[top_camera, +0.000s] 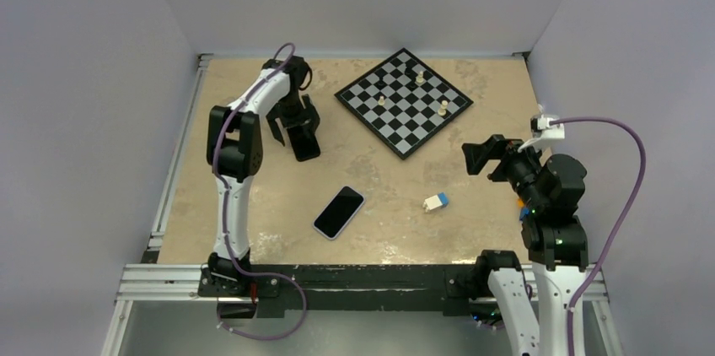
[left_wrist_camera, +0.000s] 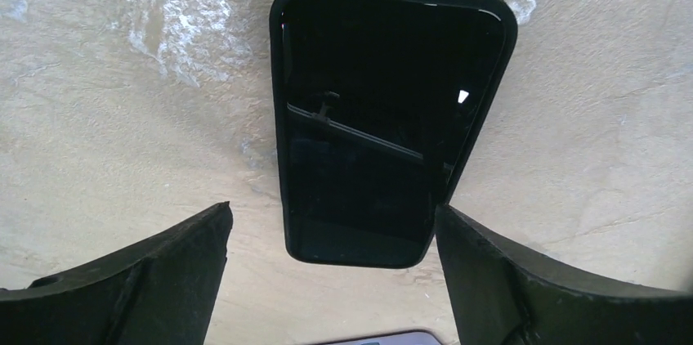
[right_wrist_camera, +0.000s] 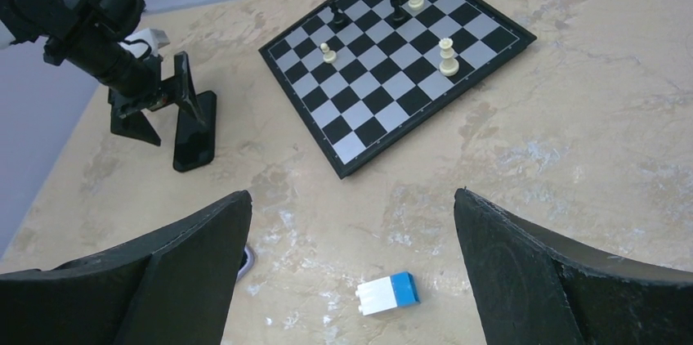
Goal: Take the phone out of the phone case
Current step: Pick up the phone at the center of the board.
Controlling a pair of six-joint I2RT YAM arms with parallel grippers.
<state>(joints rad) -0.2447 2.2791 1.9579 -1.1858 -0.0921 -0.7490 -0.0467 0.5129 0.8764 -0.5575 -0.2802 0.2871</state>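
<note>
A phone (top_camera: 339, 212) with a dark screen and a lavender edge lies flat at the table's middle front; its edge shows at the bottom of the left wrist view (left_wrist_camera: 384, 338). A second phone in a black case (top_camera: 307, 147) lies apart from it, further back on the left. In the left wrist view the case (left_wrist_camera: 384, 116) lies flat on the table, its near end between my fingers. My left gripper (top_camera: 295, 126) (left_wrist_camera: 333, 210) is open over the case and holds nothing. My right gripper (top_camera: 477, 158) (right_wrist_camera: 351, 198) is open and empty, raised at the right.
A chessboard (top_camera: 403, 101) (right_wrist_camera: 392, 51) with a few pieces lies at the back centre. A small white and blue block (top_camera: 435, 202) (right_wrist_camera: 388, 293) lies right of the phone, below my right gripper. Grey walls stand close on both sides.
</note>
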